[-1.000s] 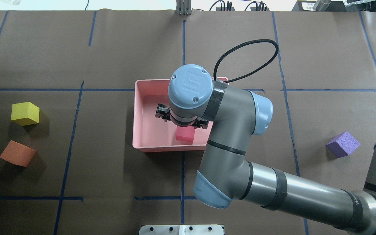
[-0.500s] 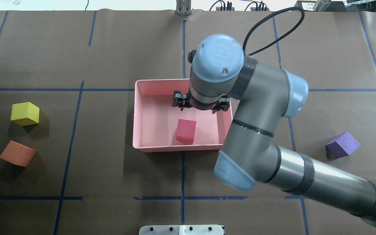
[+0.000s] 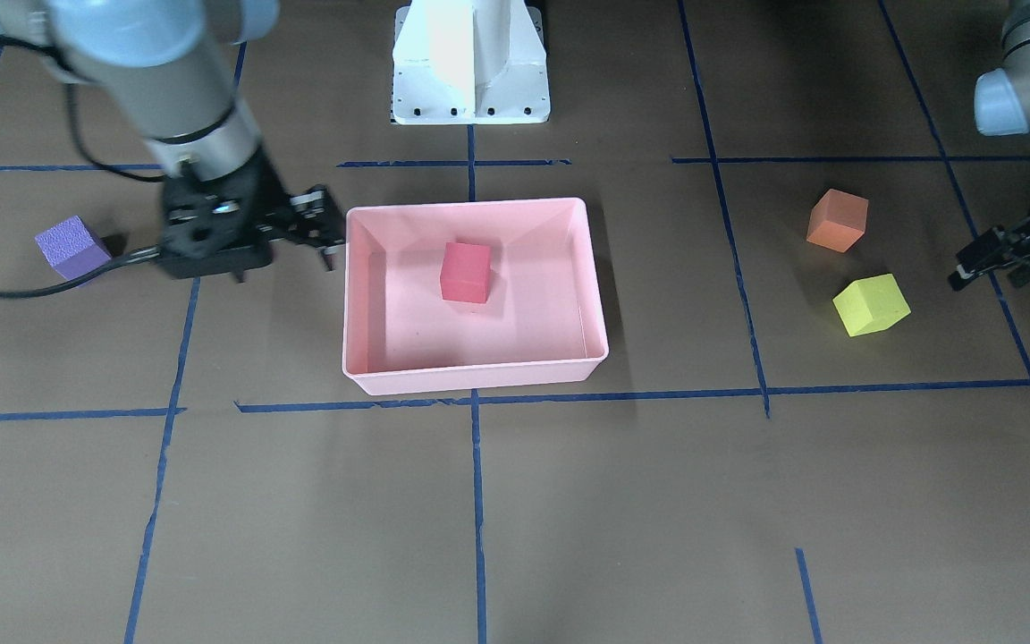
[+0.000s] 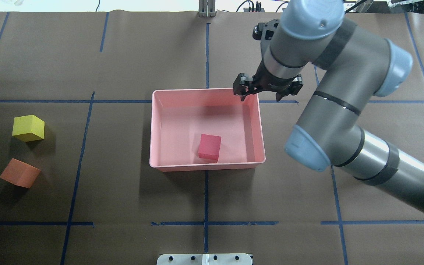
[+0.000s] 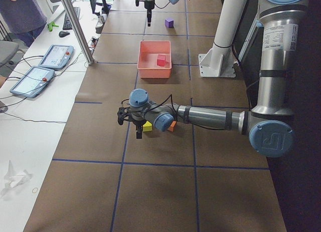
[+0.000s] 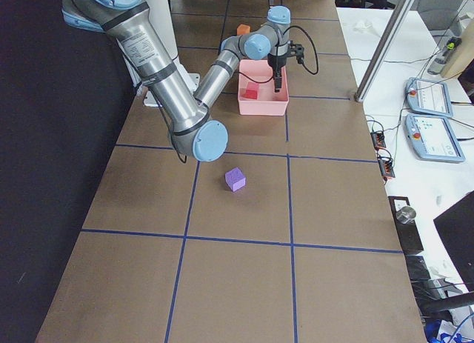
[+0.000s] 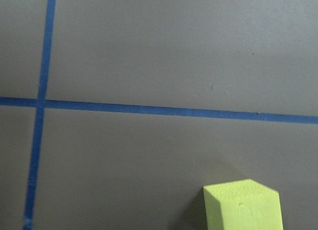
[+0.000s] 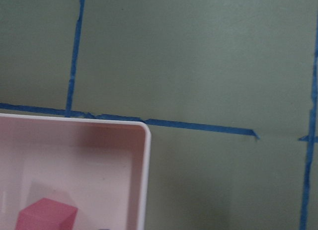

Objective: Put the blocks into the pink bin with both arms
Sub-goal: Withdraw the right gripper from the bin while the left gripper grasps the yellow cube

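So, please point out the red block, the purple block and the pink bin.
red block (image 4: 210,145), overhead view, on its top face.
purple block (image 3: 68,238), front-facing view, on its top face.
pink bin (image 4: 152,129), overhead view, on its left rim.

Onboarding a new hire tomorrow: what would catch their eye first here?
The big right arm fills the overhead view's right half, its open right gripper hanging by the right side of the pink bin. One red block lies alone in the bin. The yellow-green block and orange block sit out on the left, the purple block on the right.
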